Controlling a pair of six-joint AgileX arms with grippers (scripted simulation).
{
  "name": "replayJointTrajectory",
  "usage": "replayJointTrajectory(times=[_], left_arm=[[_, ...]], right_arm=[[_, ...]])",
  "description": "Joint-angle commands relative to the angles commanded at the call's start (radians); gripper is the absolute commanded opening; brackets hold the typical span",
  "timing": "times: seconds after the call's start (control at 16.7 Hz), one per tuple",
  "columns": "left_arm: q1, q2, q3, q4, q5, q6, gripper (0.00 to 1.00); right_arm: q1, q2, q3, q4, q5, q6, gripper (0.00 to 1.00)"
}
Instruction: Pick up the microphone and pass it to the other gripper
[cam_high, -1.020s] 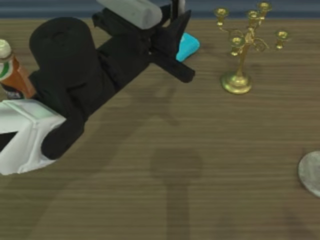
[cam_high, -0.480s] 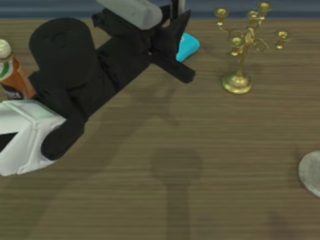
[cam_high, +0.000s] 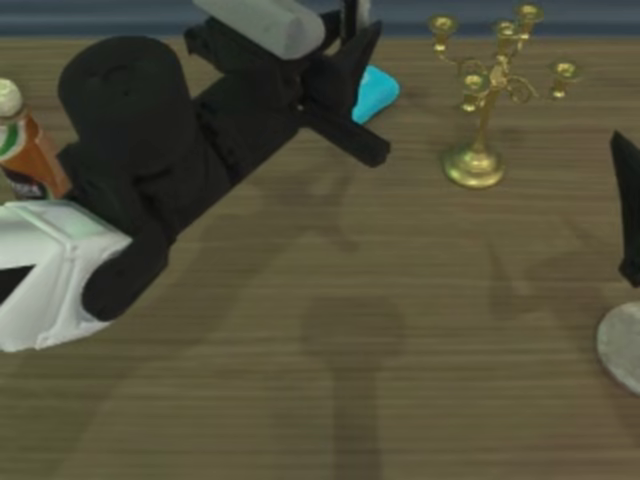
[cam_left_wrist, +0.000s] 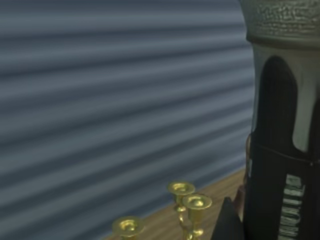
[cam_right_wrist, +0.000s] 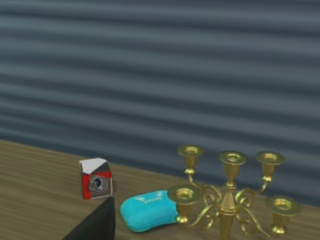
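The microphone (cam_left_wrist: 280, 150) fills the right side of the left wrist view, a black handle upright with its silver mesh head (cam_left_wrist: 282, 20) on top. My left gripper (cam_high: 350, 95) is shut on the handle, raised above the back of the table, and one black finger (cam_left_wrist: 227, 225) shows beside it. From above only the microphone's top (cam_high: 357, 12) shows, at the back edge. My right gripper (cam_high: 625, 210) reaches in at the right edge, far from the microphone. Its single visible finger (cam_right_wrist: 95, 222) stands off to one side with nothing in it.
A gold candelabra (cam_high: 485, 100) stands at the back right, between the two grippers. A teal block (cam_high: 375, 92) lies under the left gripper. An orange bottle (cam_high: 20, 140) is at the left edge, a grey disc (cam_high: 622, 345) at the right edge, a red-and-white box (cam_right_wrist: 96, 178) at the back.
My right gripper has come into the top view at the right edge, moving toward the back. The left arm and the microphone have stayed still.
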Motion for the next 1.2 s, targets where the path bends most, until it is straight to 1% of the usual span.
replayJointTrajectory(times=[0.3,0.42,0.54,0.66,0.96,1.2], left_arm=[[0.0,0.0,0.0,0.0,0.0,0.0,0.0],[0.0,0.0,0.0,0.0,0.0,0.0,0.0],[0.0,0.0,0.0,0.0,0.0,0.0,0.0],[0.0,0.0,0.0,0.0,0.0,0.0,0.0],[0.0,0.0,0.0,0.0,0.0,0.0,0.0],[0.0,0.0,0.0,0.0,0.0,0.0,0.0]], right_arm=[[0.214,0.364,0.229,0.125,0.024,-0.009,1.0],[0.276,0.462,0.291,0.157,0.03,-0.013,1.0],[0.316,0.522,0.33,0.176,0.035,-0.016,1.0],[0.33,0.543,0.343,0.183,0.037,-0.018,1.0],[0.326,0.542,0.341,0.182,0.035,-0.017,1.0],[0.324,0.659,0.437,0.209,0.032,-0.017,1.0]])
